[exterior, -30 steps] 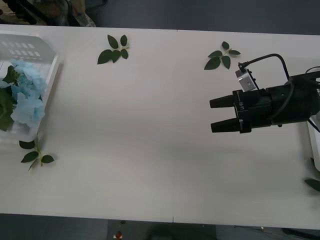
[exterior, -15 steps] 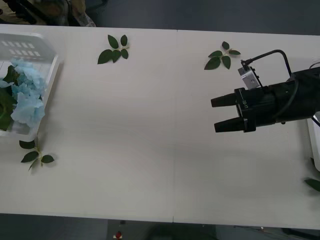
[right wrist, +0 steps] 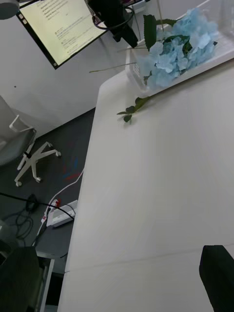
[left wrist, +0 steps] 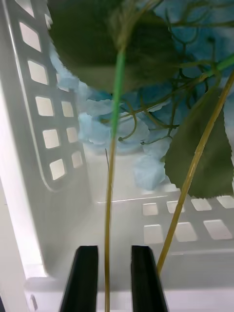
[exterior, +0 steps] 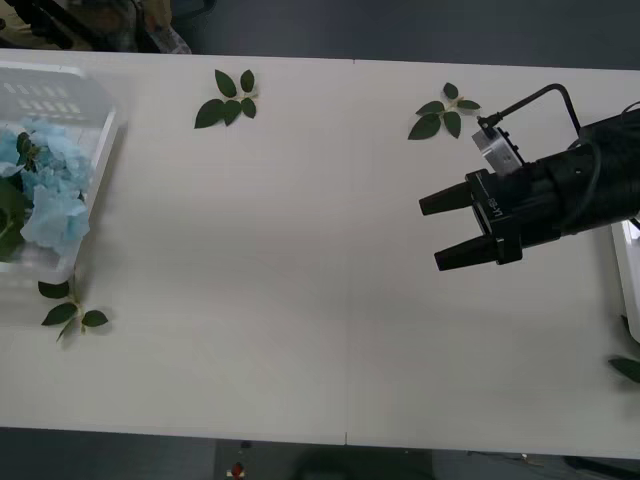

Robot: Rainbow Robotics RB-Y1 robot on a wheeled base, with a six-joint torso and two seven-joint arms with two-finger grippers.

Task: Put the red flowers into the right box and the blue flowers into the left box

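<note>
The blue flowers (exterior: 50, 190) lie in the left box (exterior: 62, 92) at the table's far left; the right wrist view shows the blue flowers (right wrist: 178, 46) and the box rim (right wrist: 217, 56) from afar. My left gripper (left wrist: 113, 253) hangs over that box (left wrist: 29, 161), its black fingers (left wrist: 80, 278) a little apart, with a thin stem (left wrist: 108, 204) running through the gap, untouched. Blue petals (left wrist: 112, 131) and big leaves lie beyond. My right gripper (exterior: 430, 235) hovers open and empty over the table's right side, fingers (right wrist: 217, 273) wide. The red flowers are out of view.
The right box (exterior: 630, 290) shows as a narrow white edge at the far right. Loose leaf sprigs lie at the back (exterior: 228, 98), at the back right (exterior: 443, 112), below the left box (exterior: 68, 308) and near the right edge (exterior: 626, 368).
My right gripper has tilted and drifted slightly, staying open. The blue flowers in the left box have shifted a little.
</note>
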